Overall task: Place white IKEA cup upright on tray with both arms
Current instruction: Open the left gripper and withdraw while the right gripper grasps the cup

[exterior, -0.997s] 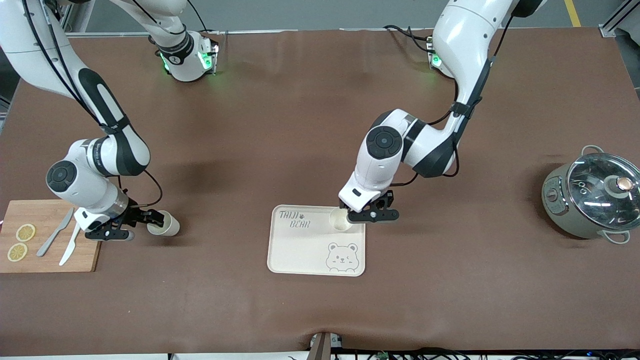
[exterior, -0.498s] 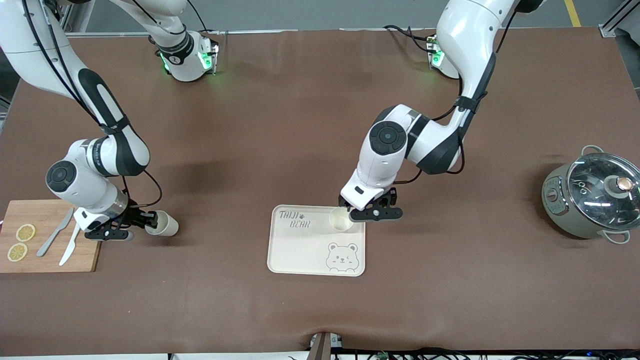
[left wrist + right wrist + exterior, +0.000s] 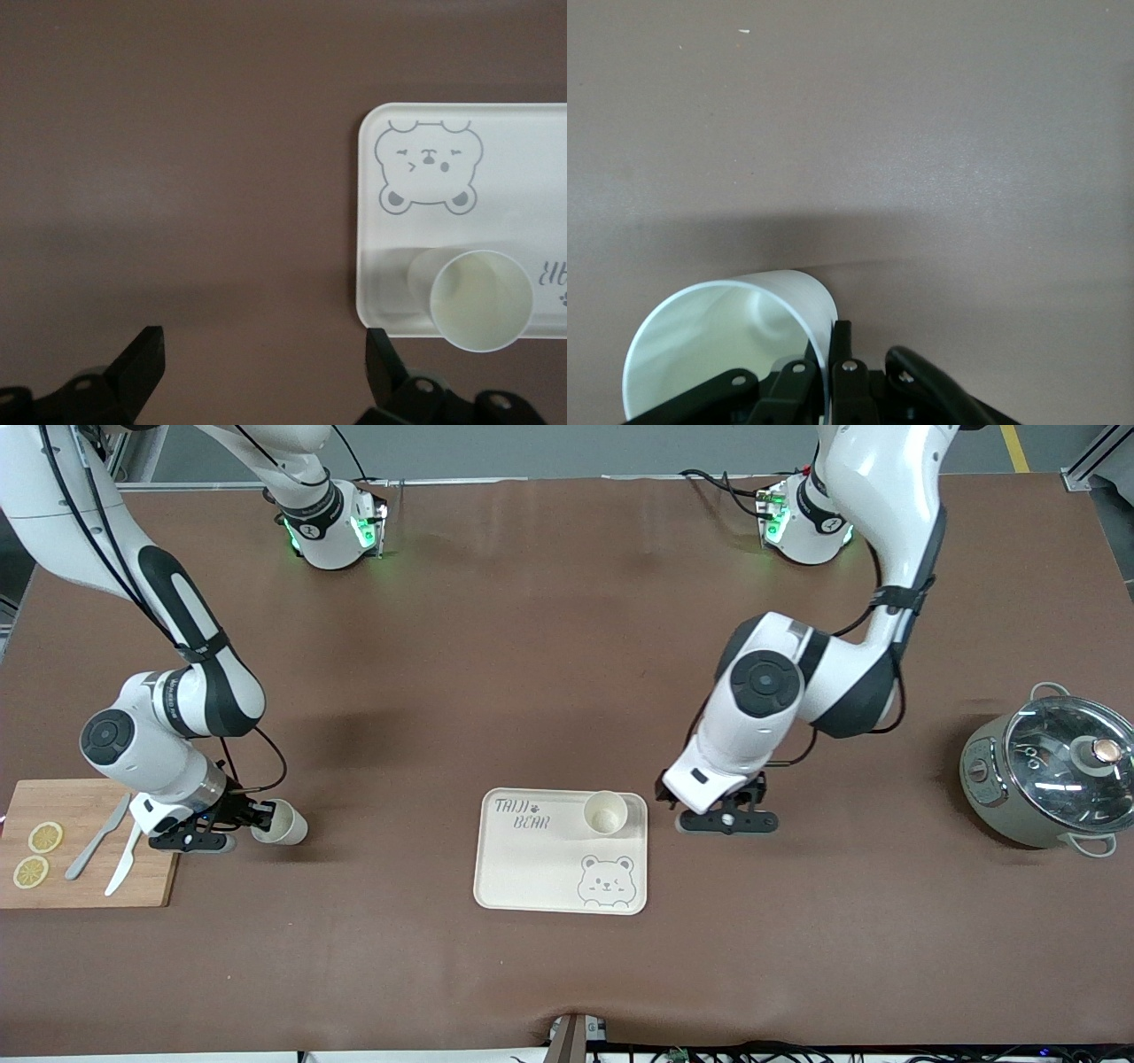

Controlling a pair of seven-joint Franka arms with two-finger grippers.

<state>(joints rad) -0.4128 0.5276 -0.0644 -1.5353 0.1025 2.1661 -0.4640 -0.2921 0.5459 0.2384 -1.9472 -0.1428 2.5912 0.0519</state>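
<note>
Two white cups: one (image 3: 606, 812) upright on the "TAIJI BEAR" tray (image 3: 532, 868), one (image 3: 281, 824) clamped by the right end effector (image 3: 259, 815); left end effector (image 3: 728, 820) spread apart.

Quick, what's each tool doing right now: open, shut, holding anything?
Left tool: open, empty, over the brown table beside the cream rectangular bear tray.
Right tool: shut on the rim of a white plastic cup standing upright.
</note>
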